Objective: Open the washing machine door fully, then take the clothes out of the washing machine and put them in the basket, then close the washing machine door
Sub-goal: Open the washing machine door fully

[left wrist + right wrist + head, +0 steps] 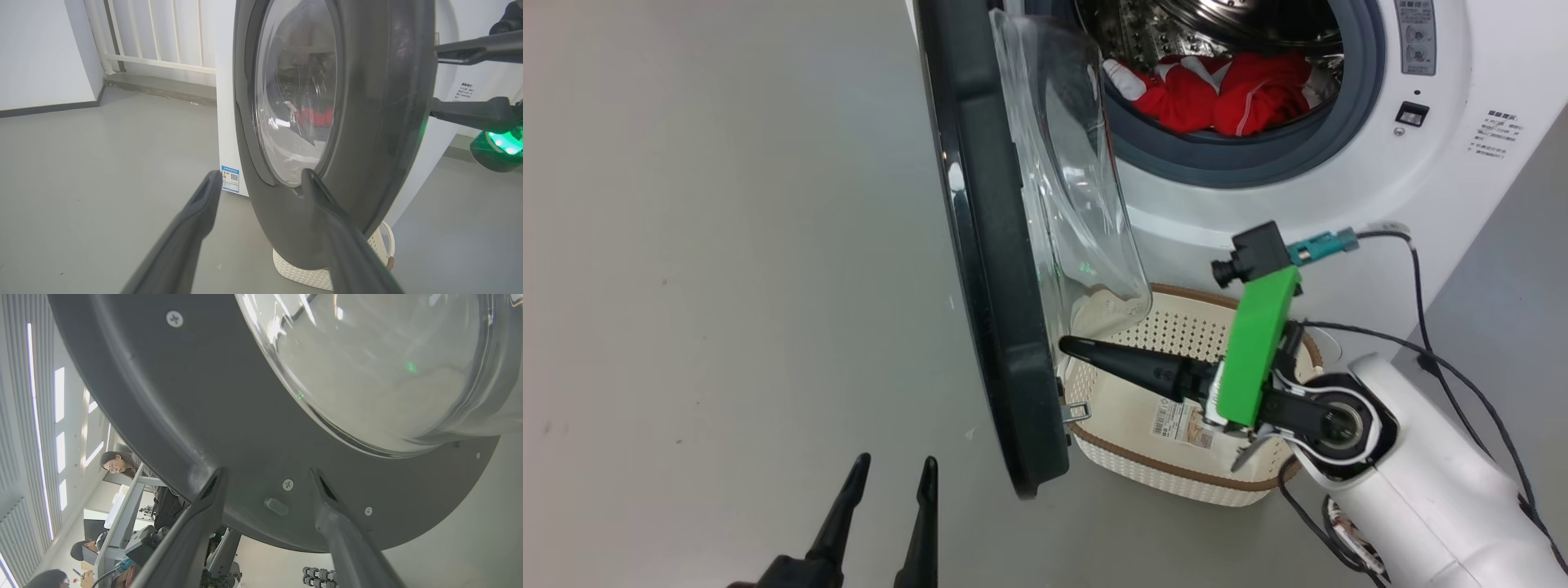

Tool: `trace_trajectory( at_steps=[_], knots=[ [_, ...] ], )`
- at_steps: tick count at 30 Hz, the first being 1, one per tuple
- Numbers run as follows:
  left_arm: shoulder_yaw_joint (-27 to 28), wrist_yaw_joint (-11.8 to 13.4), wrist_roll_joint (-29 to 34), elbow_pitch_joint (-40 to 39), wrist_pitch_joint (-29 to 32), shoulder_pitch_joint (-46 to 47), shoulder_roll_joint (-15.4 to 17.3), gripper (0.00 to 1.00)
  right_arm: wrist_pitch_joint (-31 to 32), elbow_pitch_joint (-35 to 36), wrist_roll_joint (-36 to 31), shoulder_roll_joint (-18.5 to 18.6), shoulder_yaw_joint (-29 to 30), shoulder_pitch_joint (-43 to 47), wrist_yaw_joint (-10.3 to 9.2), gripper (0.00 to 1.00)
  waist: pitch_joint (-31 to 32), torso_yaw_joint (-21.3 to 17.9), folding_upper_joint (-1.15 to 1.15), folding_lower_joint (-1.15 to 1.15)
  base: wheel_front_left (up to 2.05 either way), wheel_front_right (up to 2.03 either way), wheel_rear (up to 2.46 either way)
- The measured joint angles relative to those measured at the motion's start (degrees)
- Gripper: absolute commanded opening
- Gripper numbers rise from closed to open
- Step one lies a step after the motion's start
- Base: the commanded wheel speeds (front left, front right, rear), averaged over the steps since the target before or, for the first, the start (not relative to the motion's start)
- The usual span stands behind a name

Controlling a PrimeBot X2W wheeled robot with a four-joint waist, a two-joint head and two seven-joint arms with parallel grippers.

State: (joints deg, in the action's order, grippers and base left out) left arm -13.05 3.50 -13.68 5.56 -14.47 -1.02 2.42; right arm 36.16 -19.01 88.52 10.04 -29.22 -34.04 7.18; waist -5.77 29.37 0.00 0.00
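Both pairs of jaws gape wide, empty: the right gripper point(268, 473) points at the washing machine door point(988, 245) above the basket point(1168, 482); the left gripper point(895, 461) hovers outside it.

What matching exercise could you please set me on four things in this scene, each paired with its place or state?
Things:
1. washing machine door
2. clothes
3. basket
4. right gripper

Places or states:
A. lying in the drum
B. open, fingers pointing at the door's inner face
C. standing on the floor in front of the washing machine
D. swung open, seen edge-on in the head view

Pairs: 1-D, 2-A, 3-C, 4-B.
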Motion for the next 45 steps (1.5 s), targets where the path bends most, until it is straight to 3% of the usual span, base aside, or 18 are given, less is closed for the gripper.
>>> trace_trajectory(
  at_steps=[25, 45],
  knots=[
    [2.8, -1.0, 0.6, 1.8, 0.0, 0.2, 0.0, 1.00, -18.4, -0.5, -4.6, 10.2, -4.1, 12.2, 0.01, 1.00, 0.9, -4.6, 0.00, 0.00, 0.00, 0.00, 0.00],
    [4.5, -1.1, 1.6, 2.0, 0.0, -0.3, 0.0, 1.00, -41.5, -5.7, -10.6, 17.0, -14.7, 15.5, 0.01, 1.00, 2.0, -7.8, 0.00, 0.00, 0.00, 0.00, 0.00]
  ],
)
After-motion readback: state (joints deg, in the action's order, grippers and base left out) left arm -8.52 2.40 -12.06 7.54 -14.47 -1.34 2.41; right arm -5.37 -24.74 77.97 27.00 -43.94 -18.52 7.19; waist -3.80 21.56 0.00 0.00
